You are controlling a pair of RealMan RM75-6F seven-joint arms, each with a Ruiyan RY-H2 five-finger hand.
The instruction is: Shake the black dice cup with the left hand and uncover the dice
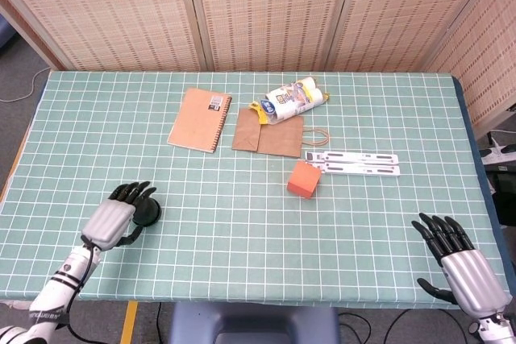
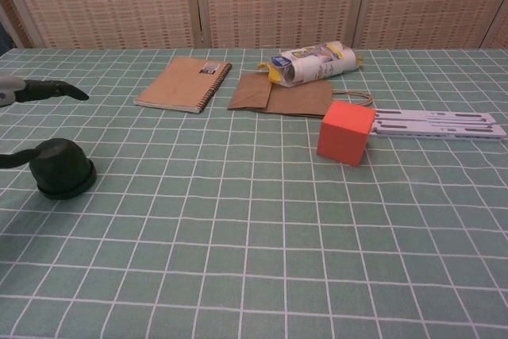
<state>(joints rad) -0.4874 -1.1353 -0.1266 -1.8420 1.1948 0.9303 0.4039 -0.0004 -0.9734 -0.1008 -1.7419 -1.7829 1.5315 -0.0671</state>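
- Head view: the black dice cup (image 1: 146,212) is seen standing near the front left part of the green checked surface (image 1: 242,255). The left robot hand (image 1: 119,213) is placed right against the cup's left side, fingers spread over it (a closed grasp is not shown, so it counts as released). The right robot hand (image 1: 458,257) is held at the front right corner, fingers apart, nothing in it.
- Chest view: the cup (image 2: 61,168) is shown mouth down on the surface (image 2: 254,260), with dark fingertips (image 2: 51,90) above it and a thumb at its left side. An orange cube (image 2: 345,132) is seen well apart to the right.
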